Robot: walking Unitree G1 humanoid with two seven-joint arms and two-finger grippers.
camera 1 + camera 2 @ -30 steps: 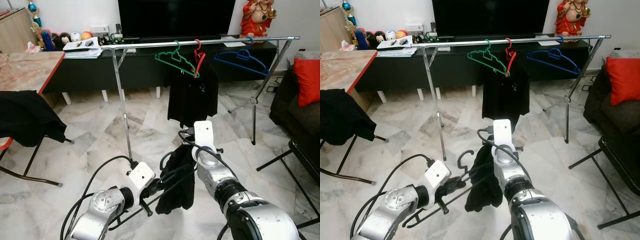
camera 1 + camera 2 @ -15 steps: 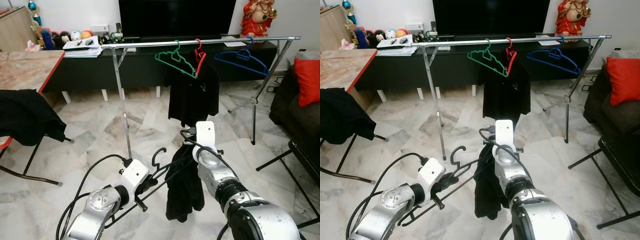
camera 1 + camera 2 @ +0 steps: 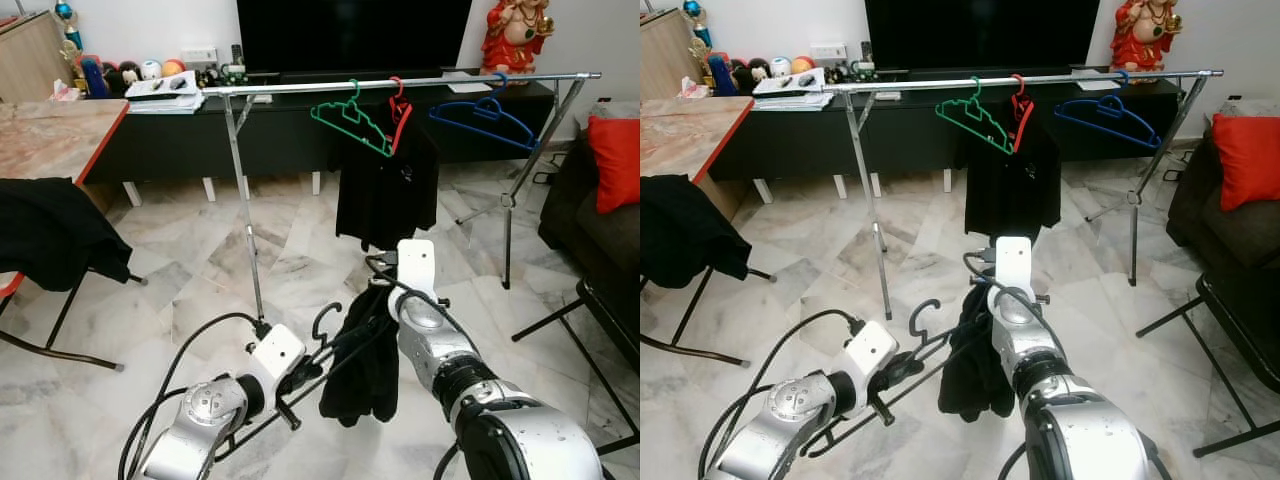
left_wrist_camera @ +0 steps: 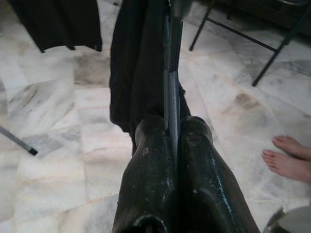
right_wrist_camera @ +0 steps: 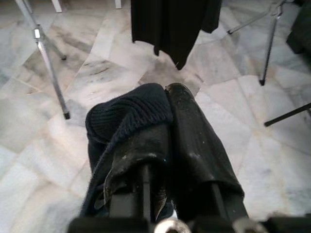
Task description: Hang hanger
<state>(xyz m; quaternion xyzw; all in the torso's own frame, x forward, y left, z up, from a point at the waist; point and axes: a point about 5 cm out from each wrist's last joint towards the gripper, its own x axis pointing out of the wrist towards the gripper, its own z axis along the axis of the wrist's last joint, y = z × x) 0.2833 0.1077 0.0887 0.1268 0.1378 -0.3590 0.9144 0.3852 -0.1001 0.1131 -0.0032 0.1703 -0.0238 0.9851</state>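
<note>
A black hanger [image 3: 322,318] with its hook pointing up is held low in front of me. My left gripper [image 3: 305,372] is shut on its thin bar [image 4: 171,87]. A black garment [image 3: 365,365] droops from the hanger's right end, and my right gripper [image 5: 167,94] is shut on its knitted edge [image 5: 129,111]. Ahead stands a steel clothes rail [image 3: 420,82] carrying a green hanger [image 3: 350,118], a red hanger [image 3: 399,110] with a black shirt [image 3: 385,185] on it, and a blue hanger [image 3: 485,115].
A red-edged table [image 3: 60,135] and a chair draped in black cloth [image 3: 50,235] stand at the left. A dark sofa with a red cushion [image 3: 615,160] and a black folding frame [image 3: 600,310] are at the right. A person's bare feet [image 4: 291,155] rest on the marble floor.
The hanger and garment have swayed a little between my grippers. The garment hung lower half a second ago and is now bunched higher. Both grips are unchanged.
</note>
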